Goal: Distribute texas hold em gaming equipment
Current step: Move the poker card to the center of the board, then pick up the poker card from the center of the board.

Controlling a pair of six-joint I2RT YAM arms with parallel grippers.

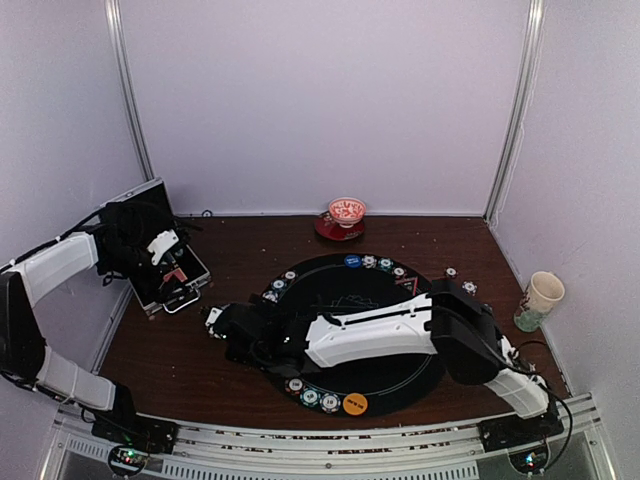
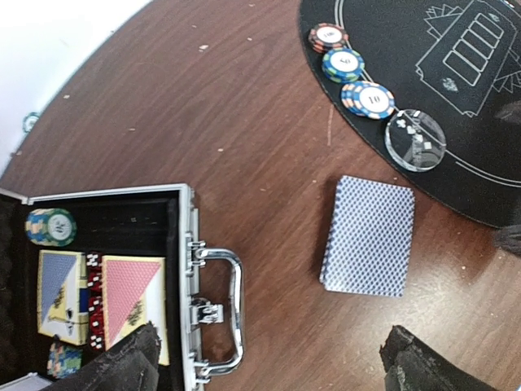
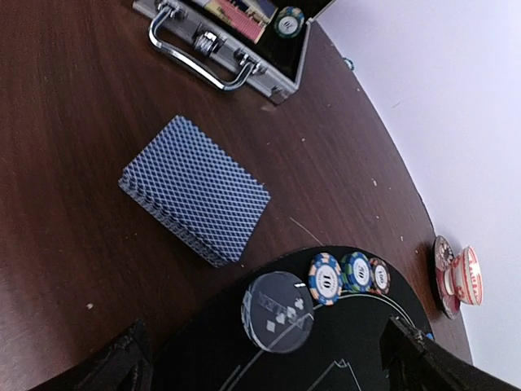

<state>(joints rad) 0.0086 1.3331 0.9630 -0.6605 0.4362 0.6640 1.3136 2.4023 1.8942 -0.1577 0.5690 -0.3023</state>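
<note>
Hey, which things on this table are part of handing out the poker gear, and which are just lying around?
For the job:
- deck of cards
- poker chips
- clear marker disc
- orange marker disc

Just lying about:
- red-and-white bowl
- paper cup

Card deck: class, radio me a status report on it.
Left gripper, right gripper open, empty. Card deck face-down on table, off mat, untouched. Nothing on it; clear disc nearby.

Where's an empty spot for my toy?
Bare brown wood lies behind the blue-backed card deck, between the open silver case and the round black mat, up to the red-and-white bowl. The mat's edge is crowded with striped chips.
</note>
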